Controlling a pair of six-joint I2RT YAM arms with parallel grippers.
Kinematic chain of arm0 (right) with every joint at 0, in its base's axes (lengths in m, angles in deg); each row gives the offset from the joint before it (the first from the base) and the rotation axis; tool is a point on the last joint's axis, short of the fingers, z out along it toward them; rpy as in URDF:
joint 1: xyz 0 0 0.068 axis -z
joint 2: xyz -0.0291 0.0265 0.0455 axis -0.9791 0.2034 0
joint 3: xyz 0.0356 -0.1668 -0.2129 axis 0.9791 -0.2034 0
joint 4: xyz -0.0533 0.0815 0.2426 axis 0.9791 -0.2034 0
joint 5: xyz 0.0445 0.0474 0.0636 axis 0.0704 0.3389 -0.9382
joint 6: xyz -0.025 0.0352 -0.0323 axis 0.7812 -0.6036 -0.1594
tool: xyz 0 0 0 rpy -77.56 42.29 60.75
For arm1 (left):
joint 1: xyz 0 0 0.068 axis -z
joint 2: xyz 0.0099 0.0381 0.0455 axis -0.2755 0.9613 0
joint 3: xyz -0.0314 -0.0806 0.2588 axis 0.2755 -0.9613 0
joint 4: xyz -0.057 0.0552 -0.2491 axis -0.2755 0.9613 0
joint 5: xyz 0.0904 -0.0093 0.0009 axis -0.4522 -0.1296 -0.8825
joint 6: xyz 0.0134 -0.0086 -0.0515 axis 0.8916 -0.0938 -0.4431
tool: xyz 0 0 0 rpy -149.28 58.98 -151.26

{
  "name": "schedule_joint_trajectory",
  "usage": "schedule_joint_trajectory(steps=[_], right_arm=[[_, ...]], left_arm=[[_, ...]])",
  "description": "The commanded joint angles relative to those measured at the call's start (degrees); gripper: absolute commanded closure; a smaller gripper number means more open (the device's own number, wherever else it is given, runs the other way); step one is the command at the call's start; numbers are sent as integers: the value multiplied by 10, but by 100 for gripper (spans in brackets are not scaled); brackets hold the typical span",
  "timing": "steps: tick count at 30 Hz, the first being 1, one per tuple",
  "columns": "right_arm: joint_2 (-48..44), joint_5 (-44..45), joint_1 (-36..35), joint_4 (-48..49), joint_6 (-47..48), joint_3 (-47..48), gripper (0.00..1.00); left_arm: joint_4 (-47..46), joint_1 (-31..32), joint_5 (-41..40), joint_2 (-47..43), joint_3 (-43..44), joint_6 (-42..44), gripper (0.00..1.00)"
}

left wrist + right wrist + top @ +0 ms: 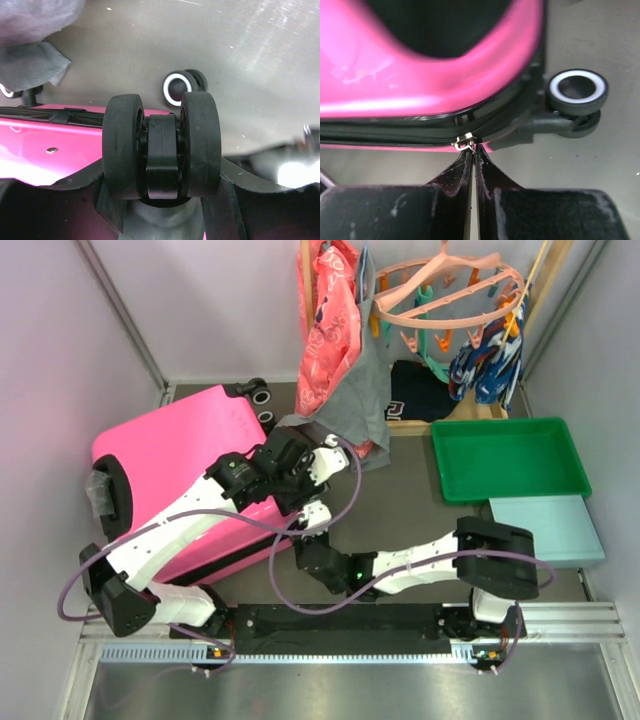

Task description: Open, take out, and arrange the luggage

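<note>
Top view: the glossy hot-pink hard-shell luggage [170,455] is lying flat on the grey counter [400,510], left of centre.

Left wrist: the left tool [164,200] is standing partly open, clamping a black rubber twin wheel [162,145] at centre frame.

Right wrist: the right tool [471,160] is closing fully, pinching a small metal zipper pull [464,144].

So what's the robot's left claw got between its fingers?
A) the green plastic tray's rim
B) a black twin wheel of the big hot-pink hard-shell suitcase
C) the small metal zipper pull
B: the left wrist view shows the black twin wheel sitting between the left gripper's dark fingers, with the pink suitcase shell beside it.
</note>
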Motion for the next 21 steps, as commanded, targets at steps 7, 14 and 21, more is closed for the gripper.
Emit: schedule_joint_trajectory(steps=[7, 14, 21], right_arm=[[-70, -83, 94, 77, 13, -79, 100], [-93, -127, 122, 98, 22, -105, 100], [-102, -151, 131, 99, 17, -117, 100]], left_arm=[[74, -9, -18, -55, 14, -13, 100], [127, -10, 9, -64, 19, -5, 100], [174, -13, 50, -75, 22, -14, 100]])
